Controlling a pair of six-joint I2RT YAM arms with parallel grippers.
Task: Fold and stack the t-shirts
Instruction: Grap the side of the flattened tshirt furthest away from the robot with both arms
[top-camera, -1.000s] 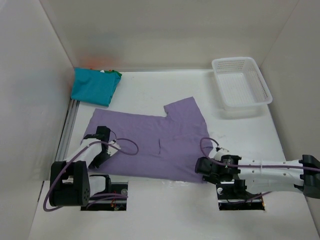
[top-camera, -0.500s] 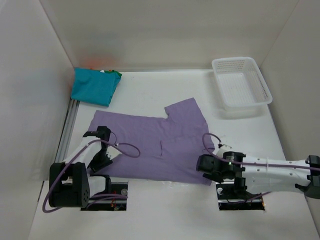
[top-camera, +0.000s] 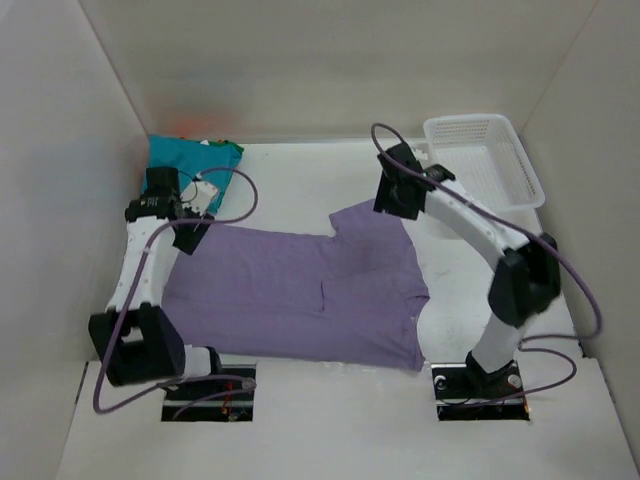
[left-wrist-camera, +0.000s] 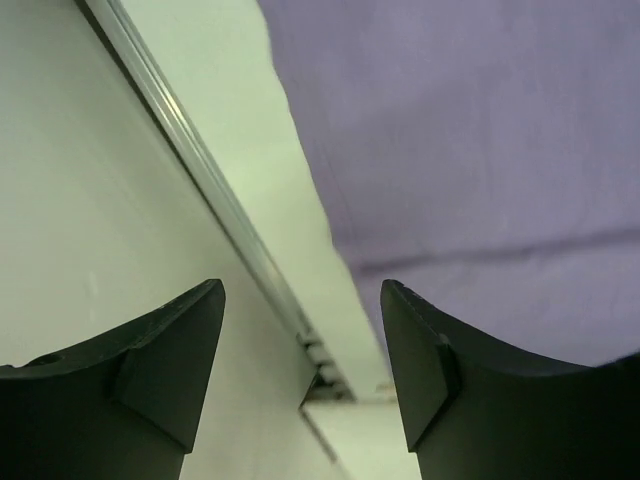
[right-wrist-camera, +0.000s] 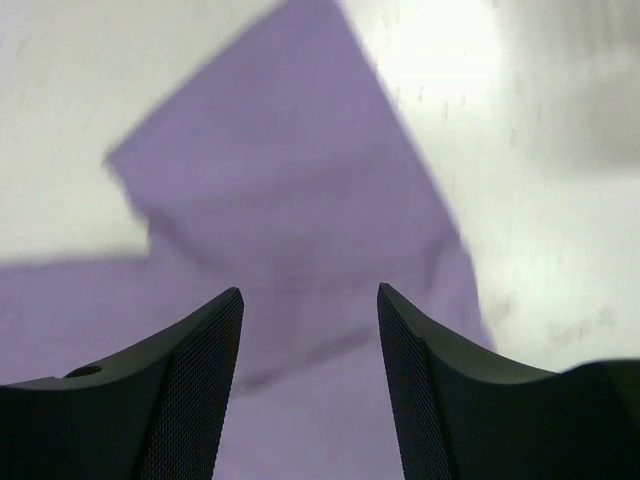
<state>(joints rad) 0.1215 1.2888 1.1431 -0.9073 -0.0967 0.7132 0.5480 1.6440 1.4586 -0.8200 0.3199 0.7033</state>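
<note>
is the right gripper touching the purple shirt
Apart. The right wrist view shows the open right gripper hanging above the purple shirt, whose whole sleeve lies flat well below it.

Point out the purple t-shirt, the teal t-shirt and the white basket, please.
purple t-shirt (top-camera: 300, 290): top view, middle of its spread body.
teal t-shirt (top-camera: 190, 155): top view, far part of the folded cloth.
white basket (top-camera: 475, 120): top view, its far rim.
</note>
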